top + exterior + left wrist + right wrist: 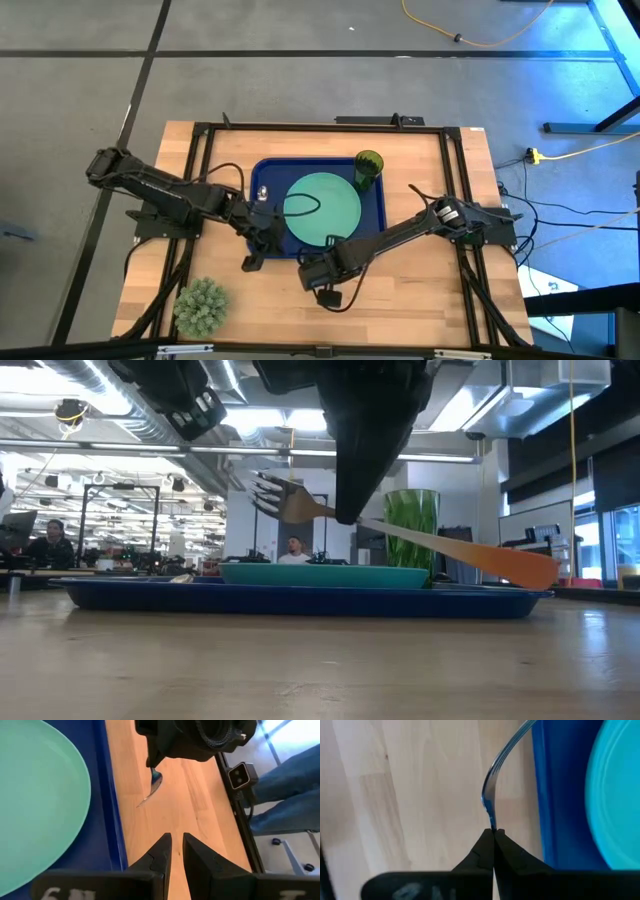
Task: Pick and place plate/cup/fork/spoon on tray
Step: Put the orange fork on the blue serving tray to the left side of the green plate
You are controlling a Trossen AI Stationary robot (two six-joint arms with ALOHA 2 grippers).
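Fork (493, 785) between right fingers (485, 851)

From overhead I see the light wooden table (420, 290) standing on a grey floor (300, 90) crossed by dark seams. A yellow cable (480, 40) loops over the floor beyond the far edge, and more dark cables (560, 230) trail off to the right. A spiky grey-green plant (200, 306) sits at the table's near left corner. At table height I look into a wide open room with long ceiling lights (130, 405), exposed ducts, and tall windows (615, 540) on the right. A person (50, 542) sits at the far left; another (295, 550) is farther back.
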